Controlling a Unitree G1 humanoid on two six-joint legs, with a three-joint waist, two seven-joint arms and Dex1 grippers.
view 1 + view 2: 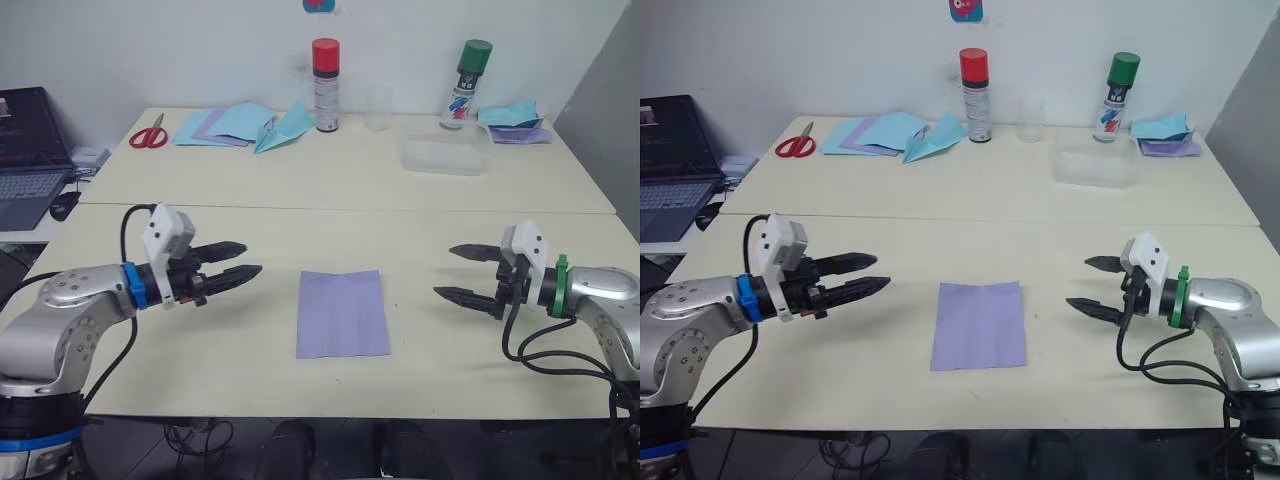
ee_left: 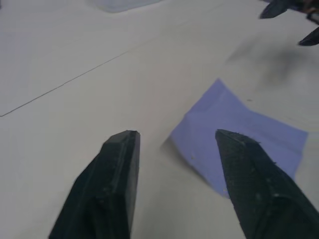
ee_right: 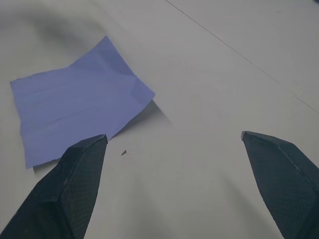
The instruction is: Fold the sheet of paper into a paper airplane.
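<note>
Cream tabletop point(image 1: 200, 350) stretched bare under both arms. Left gripper point(image 1: 238, 270) hovered with fingers parted, the sheet of paper point(image 1: 342, 313) flat just beyond its tips. Right gripper point(image 1: 463, 273), spread wide, faced the sheet's other edge. Folding looked not yet begun; next would be pinching an edge.

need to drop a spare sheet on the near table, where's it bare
Bare patches: between the left pincer and the flat lavender paper sheet, and between that sheet and the right pincer. The far table's back edge is crowded around the red-capped spray can.
</note>
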